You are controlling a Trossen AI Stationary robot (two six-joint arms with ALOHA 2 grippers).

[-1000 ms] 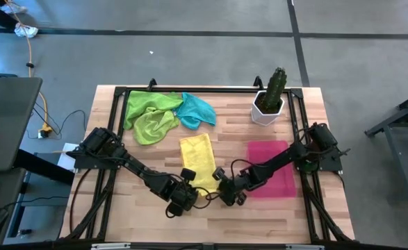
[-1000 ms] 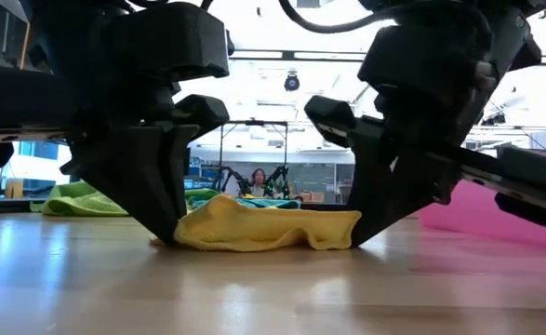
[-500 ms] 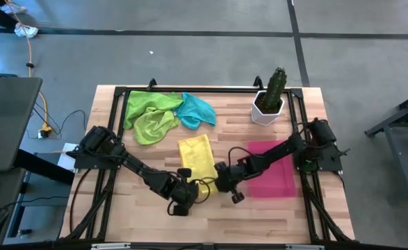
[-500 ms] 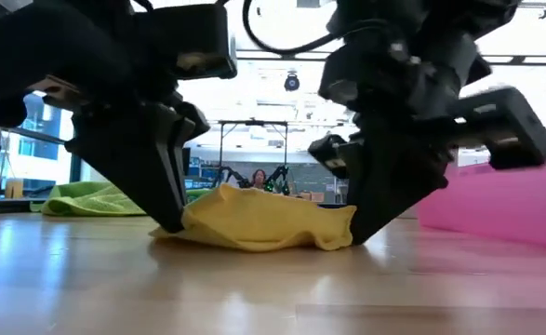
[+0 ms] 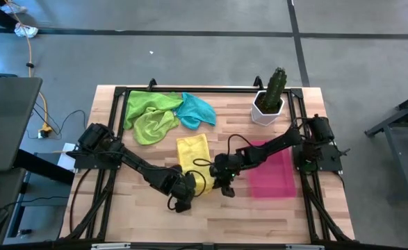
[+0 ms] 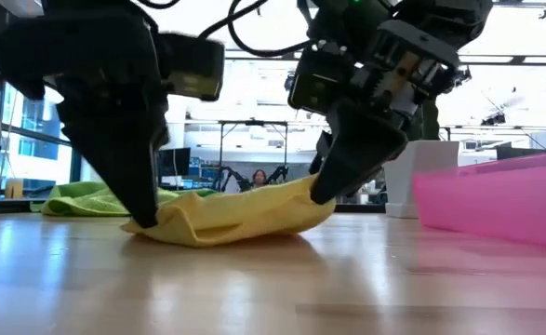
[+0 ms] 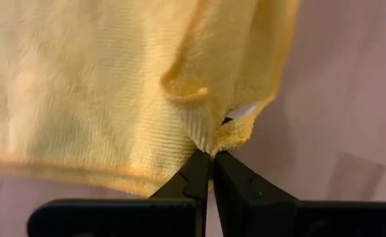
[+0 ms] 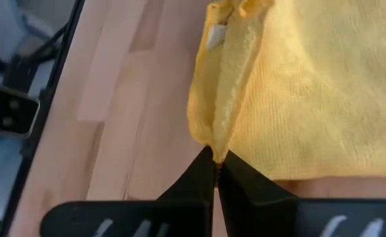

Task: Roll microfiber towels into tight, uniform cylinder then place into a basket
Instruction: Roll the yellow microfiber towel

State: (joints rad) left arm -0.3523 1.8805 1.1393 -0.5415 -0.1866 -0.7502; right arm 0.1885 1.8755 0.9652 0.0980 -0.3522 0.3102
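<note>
Left pincer clamped tight on near corner of yellow towel, tips pinching the hem where the tag shows in left wrist view. Right pincer likewise closed on the other near corner, cloth edge caught right between the tips. Both pinches low at the surface, towel stretched between the two pincers and running away from them toward the far side, near edge lifted and starting to fold over.

Judged step: beginning the roll of the yellow towel. To do well: keep both pincers level and moving in parallel so the fold line stays square to the long edges; hold light tension between the pincers to stop the middle sagging; make the first turn small and tight, since a loose core gives a fat, uneven cylinder. Right corner looks higher than the left in low view — worth evening out before rolling further. Avoid dragging the whole cloth across the surface instead of turning it.

Two lime green towels and teal towel heaped well beyond the pincers, unrolled. Basket just beside right pincer on its outer side, no towel in it yet. Cactus pot beyond the basket.
</note>
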